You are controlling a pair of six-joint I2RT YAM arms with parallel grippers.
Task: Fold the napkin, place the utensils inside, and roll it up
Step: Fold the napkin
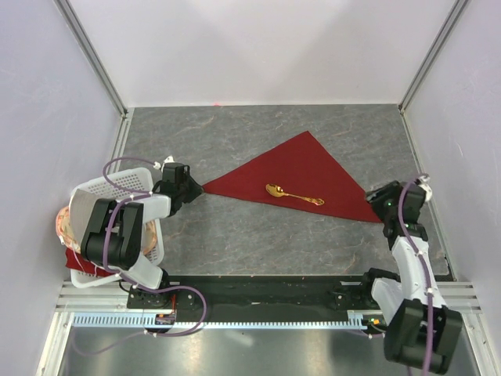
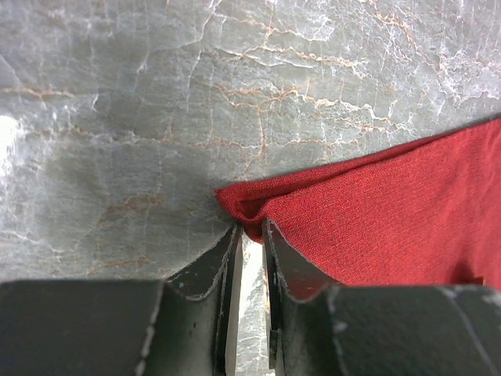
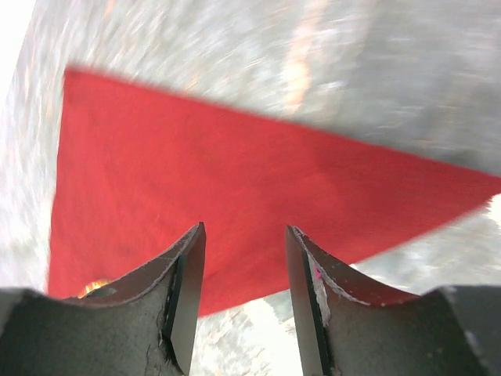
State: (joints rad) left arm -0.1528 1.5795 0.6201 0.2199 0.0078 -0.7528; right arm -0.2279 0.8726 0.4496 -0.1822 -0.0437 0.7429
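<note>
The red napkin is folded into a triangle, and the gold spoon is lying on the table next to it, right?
Not quite. The gold spoon is lying on top of the red napkin, not next to it. The rest is right: the napkin is folded into a triangle. The top view shows this best.

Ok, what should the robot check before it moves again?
1. The napkin is folded into a triangle: ok.
2. The spoon lies on it: ok.
3. The left gripper pinches the left corner: ok, the cloth bunches at its tips.
4. The right gripper holds the right corner: not ok, it is open above it.
5. The right wrist view is sharp: not ok, blurred.
</note>
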